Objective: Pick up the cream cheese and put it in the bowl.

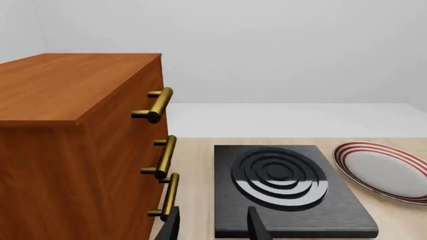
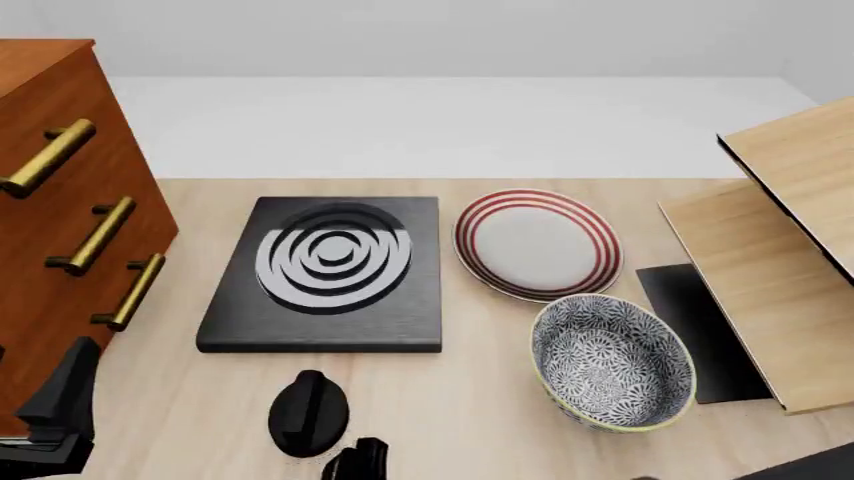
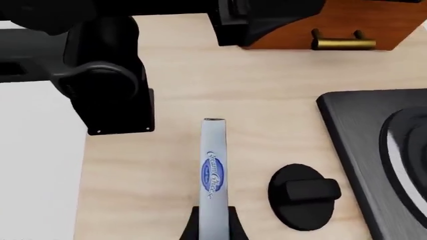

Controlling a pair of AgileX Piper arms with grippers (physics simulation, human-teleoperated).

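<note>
Right now my right pincer (image 3: 212, 222) is clamped on the cream cheese (image 3: 212, 170), a thin pale box with a blue oval logo, held edge-on and reaching forward from between my fingers at the lower centre of the right wrist view, above the light wood table (image 3: 180, 75). Only that view shows the box; the front view does not, but it alone shows the floral bowl (image 2: 611, 362) at lower right, just below the red-ringed plate (image 2: 538, 243). A matte black knob (image 3: 303, 196) sits beside the ridged black burner slab (image 3: 373, 165). My left pincer (image 1: 212, 225) stands narrowly parted, gripping nothing, near the brass-handled wooden cabinet (image 1: 67, 130).
</note>
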